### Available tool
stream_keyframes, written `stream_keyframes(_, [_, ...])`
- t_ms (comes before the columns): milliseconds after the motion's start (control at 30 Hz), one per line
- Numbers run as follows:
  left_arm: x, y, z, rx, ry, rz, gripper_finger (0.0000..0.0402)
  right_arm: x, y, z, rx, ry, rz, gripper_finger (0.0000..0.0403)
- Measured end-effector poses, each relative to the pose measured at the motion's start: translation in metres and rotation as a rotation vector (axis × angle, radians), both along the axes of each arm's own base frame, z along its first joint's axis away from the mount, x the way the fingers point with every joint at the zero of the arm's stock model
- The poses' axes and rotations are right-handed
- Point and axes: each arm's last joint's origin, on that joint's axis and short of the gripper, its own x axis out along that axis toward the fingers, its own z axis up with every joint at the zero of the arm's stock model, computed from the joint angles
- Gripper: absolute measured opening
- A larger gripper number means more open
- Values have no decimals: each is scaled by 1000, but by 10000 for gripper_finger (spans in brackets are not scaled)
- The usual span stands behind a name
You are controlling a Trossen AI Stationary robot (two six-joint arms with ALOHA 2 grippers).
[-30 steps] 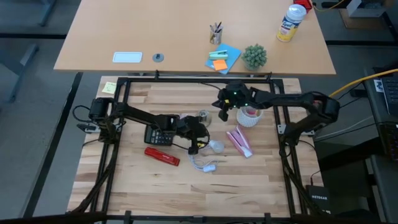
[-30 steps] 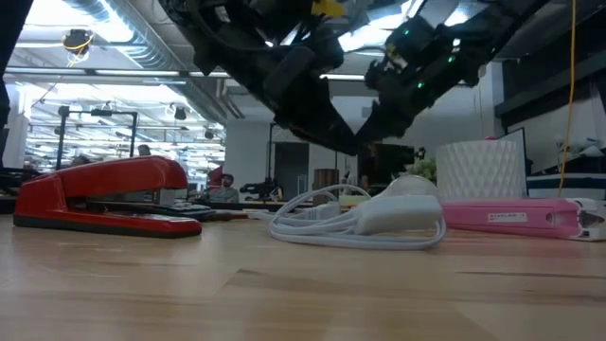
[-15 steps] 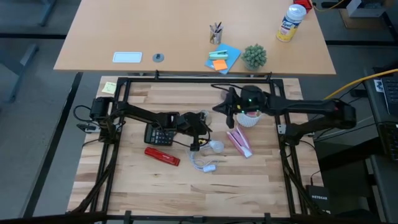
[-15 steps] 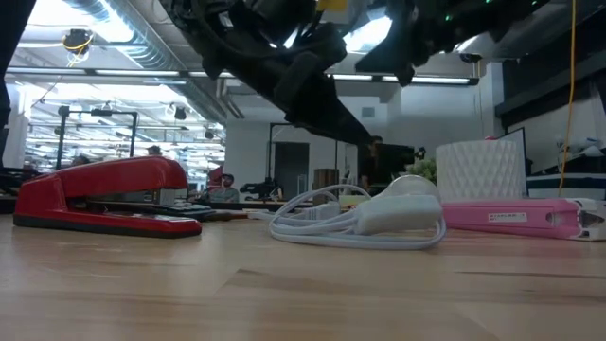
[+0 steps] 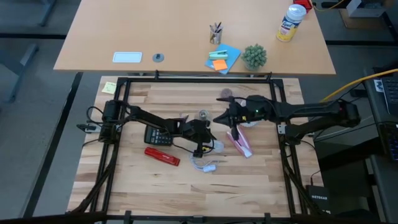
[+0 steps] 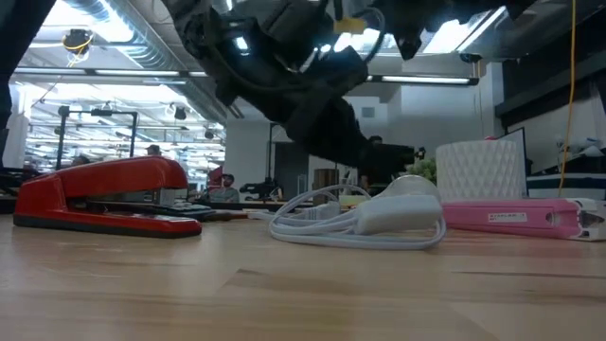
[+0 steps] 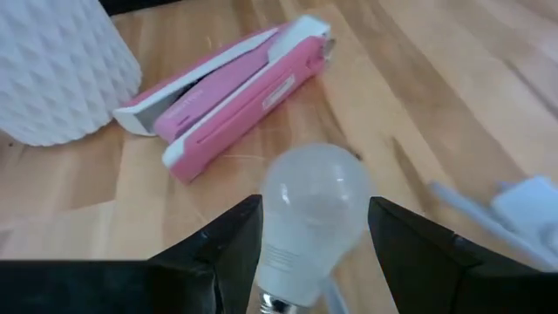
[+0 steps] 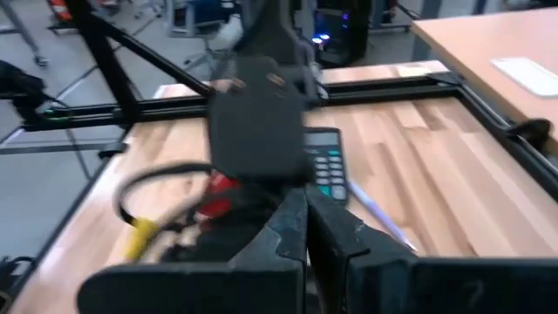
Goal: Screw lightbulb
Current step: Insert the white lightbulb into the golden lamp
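Landmark: pink stapler (image 7: 235,96). White textured cup (image 7: 57,74) sits just beside it. Left gripper (image 7: 314,253), fingers spread, straddles the lightbulb (image 7: 312,218), which lies near the pink stapler. Right gripper (image 8: 305,235), fingers closed on nothing, hovers near the cup.

No text, label or number can be read except "NETGEAR" on the black box: the print on the spray can (image 5: 291,22), the calculator (image 8: 324,171) keys and the pink stapler's (image 6: 516,215) label are too small or blurred.
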Motion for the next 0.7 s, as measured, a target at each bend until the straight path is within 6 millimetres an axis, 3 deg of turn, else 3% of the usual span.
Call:
stream_keyframes(167, [9, 6, -7, 32, 67, -8, 200, 1, 13, 2, 11, -17, 47, 7])
stream_keyframes(433, [5, 10, -11, 28, 134, 3, 200, 0, 29, 2, 17, -22, 83, 7])
stream_keyframes(700, [8, 14, -31, -31, 174, 57, 200, -1, 42, 2, 3, -22, 86, 7])
